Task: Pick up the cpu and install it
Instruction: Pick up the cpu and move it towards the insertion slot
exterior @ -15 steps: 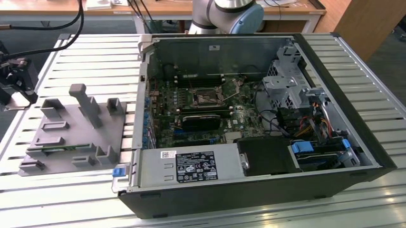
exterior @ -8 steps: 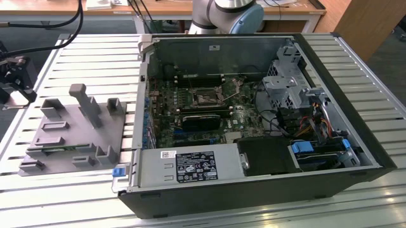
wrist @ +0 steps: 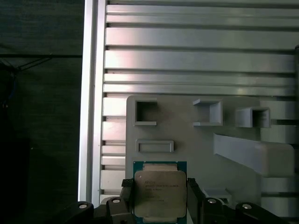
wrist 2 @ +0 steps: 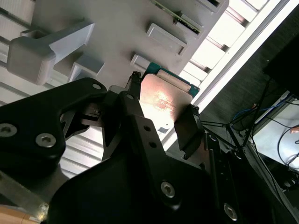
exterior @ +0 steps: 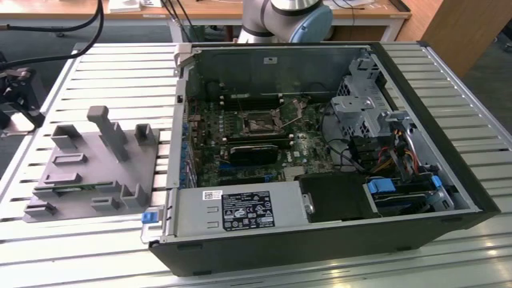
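Observation:
The cpu [wrist: 160,186] is a flat square chip with a silvery top and a green rim, and it sits between my gripper's [wrist: 160,192] two black fingers [wrist: 127,189]. In both wrist views the fingers press against its opposite edges, so the gripper [wrist 2: 163,100] is shut on the cpu [wrist 2: 161,98]. The chip hangs over a corner of the grey plastic tray [wrist: 187,140], close to the slatted table's edge. In the exterior view the tray [exterior: 80,180] lies on the left. The dark metal-framed motherboard socket [exterior: 260,125] sits inside the open computer case.
The open black computer case [exterior: 320,240] holds the motherboard, a power supply [exterior: 240,210], drive cages and cables. Upright grey posts [exterior: 108,132] and small pockets rise from the tray, and a green memory stick [exterior: 68,189] lies in it. The arm's base [exterior: 284,18] stands behind the case.

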You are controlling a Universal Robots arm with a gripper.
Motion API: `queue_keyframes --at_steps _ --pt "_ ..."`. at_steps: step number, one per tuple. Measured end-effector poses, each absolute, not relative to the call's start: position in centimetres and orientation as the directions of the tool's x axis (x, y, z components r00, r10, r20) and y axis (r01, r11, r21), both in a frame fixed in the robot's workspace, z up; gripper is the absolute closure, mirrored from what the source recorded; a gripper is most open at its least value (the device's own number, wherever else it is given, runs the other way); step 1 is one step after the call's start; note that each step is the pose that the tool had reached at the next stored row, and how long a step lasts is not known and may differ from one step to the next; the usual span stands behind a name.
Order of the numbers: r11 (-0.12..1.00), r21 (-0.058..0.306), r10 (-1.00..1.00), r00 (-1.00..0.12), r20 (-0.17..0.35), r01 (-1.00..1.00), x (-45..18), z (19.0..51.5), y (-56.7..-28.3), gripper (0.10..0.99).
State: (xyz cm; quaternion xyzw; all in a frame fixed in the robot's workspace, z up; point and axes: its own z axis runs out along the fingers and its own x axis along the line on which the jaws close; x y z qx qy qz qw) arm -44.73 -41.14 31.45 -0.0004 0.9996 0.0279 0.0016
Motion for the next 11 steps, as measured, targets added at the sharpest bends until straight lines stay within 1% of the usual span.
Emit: queue_keyframes --at_steps 11 --pt "0.998 0.056 -0.001 -1.000 -0.003 -0.001 -44.73 32.10 -41.14 0.545"
